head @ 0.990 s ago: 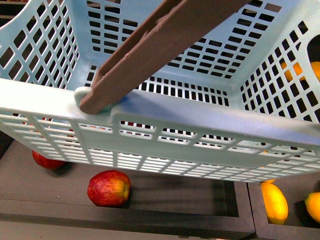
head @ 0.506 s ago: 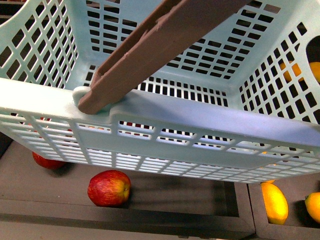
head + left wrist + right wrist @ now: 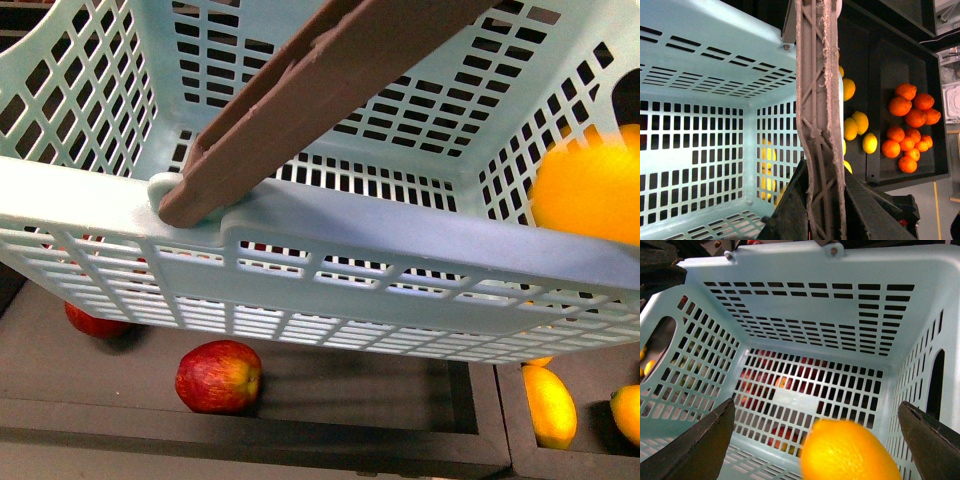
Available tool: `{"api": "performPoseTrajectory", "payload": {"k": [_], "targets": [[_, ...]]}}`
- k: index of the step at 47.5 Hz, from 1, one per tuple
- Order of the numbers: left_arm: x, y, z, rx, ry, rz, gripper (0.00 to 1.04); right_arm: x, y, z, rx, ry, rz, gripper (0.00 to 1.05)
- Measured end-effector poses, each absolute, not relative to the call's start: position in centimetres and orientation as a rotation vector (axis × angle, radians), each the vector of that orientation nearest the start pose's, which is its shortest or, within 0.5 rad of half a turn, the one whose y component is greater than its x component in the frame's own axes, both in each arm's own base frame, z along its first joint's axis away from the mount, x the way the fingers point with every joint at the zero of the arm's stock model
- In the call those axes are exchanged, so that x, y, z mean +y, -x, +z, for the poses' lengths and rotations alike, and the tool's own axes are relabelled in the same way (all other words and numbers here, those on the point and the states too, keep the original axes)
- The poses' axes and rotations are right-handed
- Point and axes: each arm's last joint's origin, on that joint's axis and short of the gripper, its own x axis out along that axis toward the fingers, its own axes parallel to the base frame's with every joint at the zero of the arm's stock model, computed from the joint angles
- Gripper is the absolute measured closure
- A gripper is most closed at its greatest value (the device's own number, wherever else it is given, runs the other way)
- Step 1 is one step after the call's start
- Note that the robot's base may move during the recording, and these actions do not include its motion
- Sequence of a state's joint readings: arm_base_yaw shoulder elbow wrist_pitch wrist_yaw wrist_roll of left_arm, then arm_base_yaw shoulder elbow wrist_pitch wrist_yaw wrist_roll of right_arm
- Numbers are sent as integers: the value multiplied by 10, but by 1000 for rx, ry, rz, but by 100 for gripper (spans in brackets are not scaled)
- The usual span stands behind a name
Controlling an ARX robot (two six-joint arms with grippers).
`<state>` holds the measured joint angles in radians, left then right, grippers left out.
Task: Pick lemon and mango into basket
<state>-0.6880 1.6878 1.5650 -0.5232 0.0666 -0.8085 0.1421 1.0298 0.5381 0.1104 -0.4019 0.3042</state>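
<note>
The turquoise basket [image 3: 330, 235] hangs tilted close to the front camera. My left gripper [image 3: 825, 202] is shut on the basket's brown handle [image 3: 817, 100]. A blurred orange-yellow mango [image 3: 590, 185] is in the air at the basket's right wall. In the right wrist view the mango [image 3: 850, 452] sits free between the spread fingers of my open right gripper [image 3: 812, 440], above the slotted basket floor [image 3: 805, 390]. Several yellow lemons [image 3: 862, 132] lie in a dark bin beside the basket, and two lemons [image 3: 548, 405] show at the lower right of the front view.
Red apples [image 3: 218, 376] lie in a dark bin [image 3: 300, 410] under the basket. Several orange tangerines [image 3: 910, 125] fill the bin beyond the lemons. More yellow fruit [image 3: 767, 155] shows through the basket's slots.
The mango has come into the front view at the right, blurred and free of the open right gripper. The basket and left gripper have barely moved.
</note>
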Motion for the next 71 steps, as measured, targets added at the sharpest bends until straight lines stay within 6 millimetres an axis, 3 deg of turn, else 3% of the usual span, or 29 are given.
{"api": "performPoseTrajectory", "payload": {"k": [6, 14, 30, 37, 44, 54, 71], "targets": [[-242, -291, 336, 880, 539, -430, 97, 31, -211, 236, 435, -353, 394, 9], [-241, -292, 336, 870, 532, -417, 97, -7, -198, 251, 325, -317, 123, 9], [-243, -291, 336, 880, 538, -431, 97, -12, -195, 254, 291, -289, 90, 9], [-243, -291, 336, 878, 537, -429, 97, -3, -183, 239, 22, -80, -10, 35], [-243, -291, 336, 874, 532, -426, 97, -1, -170, 223, 4, -29, 1, 58], [-242, -292, 336, 876, 535, -426, 97, -1, -151, 200, 6, -7, -2, 103], [-242, -292, 336, 875, 535, -425, 97, 0, -132, 182, 8, -5, -2, 103]]}}
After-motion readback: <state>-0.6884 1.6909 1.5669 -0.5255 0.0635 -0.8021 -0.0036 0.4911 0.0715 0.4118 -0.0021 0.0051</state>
